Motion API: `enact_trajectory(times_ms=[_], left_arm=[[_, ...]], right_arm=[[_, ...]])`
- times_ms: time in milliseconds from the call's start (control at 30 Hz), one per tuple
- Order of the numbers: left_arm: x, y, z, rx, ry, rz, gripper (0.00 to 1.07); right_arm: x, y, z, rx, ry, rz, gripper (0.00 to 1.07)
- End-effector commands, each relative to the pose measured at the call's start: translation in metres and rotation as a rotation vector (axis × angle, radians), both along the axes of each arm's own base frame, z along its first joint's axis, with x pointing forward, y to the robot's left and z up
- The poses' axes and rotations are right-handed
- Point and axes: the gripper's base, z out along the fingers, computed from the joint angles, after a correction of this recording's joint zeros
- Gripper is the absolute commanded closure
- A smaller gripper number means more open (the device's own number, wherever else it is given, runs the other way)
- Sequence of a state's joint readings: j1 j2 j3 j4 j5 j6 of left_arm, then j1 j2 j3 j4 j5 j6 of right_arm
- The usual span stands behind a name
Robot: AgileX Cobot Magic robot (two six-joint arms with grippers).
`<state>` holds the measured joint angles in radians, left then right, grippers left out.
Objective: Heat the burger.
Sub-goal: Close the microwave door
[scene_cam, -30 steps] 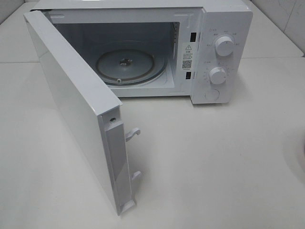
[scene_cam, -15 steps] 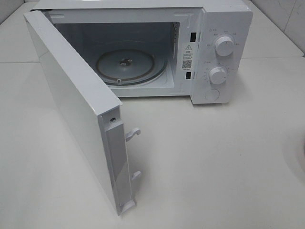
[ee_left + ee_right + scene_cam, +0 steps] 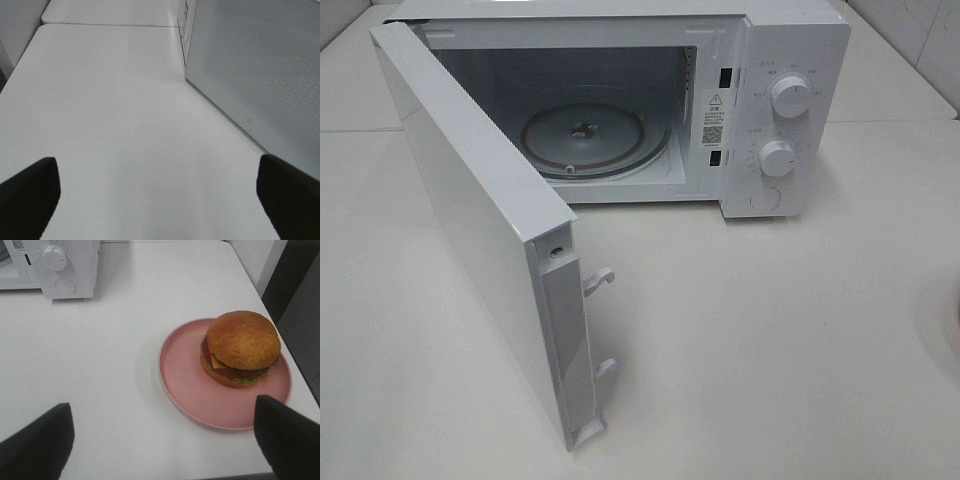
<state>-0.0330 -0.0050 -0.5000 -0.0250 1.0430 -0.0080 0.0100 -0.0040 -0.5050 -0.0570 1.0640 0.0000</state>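
Unreadable warning label inside microwave

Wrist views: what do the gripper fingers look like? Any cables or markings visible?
Little shows. The left gripper appears only as two plain black fingertips at the picture's lower corners, blunt and matte. The right gripper looks the same: two dark, flat-faced fingertips. No cables, labels or markings are visible, and neither arm appears in the exterior high view.

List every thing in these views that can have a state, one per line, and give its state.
Microwave door: swung wide open.
Turntable: bare, nothing on it.
Burger: whole, sitting off-centre on its plate.
Pink plate: flat on the table.
Left tool: open, empty.
Right tool: open, empty.
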Motion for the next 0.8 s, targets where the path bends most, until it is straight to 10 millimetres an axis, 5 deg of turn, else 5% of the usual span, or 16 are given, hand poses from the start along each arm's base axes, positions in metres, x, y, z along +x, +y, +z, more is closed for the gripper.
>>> enact_trajectory(times_ms=[33,633,800], left_arm=[[-0.002,0.0,0.0,-0.009,-0.022,0.002,0.07],[-0.002,0.002,0.001,0.006,-0.026,0.018,0.07],[-0.003,0.001,0.015,-0.04,-0.116,0.027,0.07]], right_arm=[[-0.005,0.0,0.0,0.002,-0.046,-0.004,0.13],[-0.005,0.0,0.0,0.002,-0.045,-0.004,0.13],[-0.005,0.0,0.0,0.002,-0.045,-0.004,0.13]])
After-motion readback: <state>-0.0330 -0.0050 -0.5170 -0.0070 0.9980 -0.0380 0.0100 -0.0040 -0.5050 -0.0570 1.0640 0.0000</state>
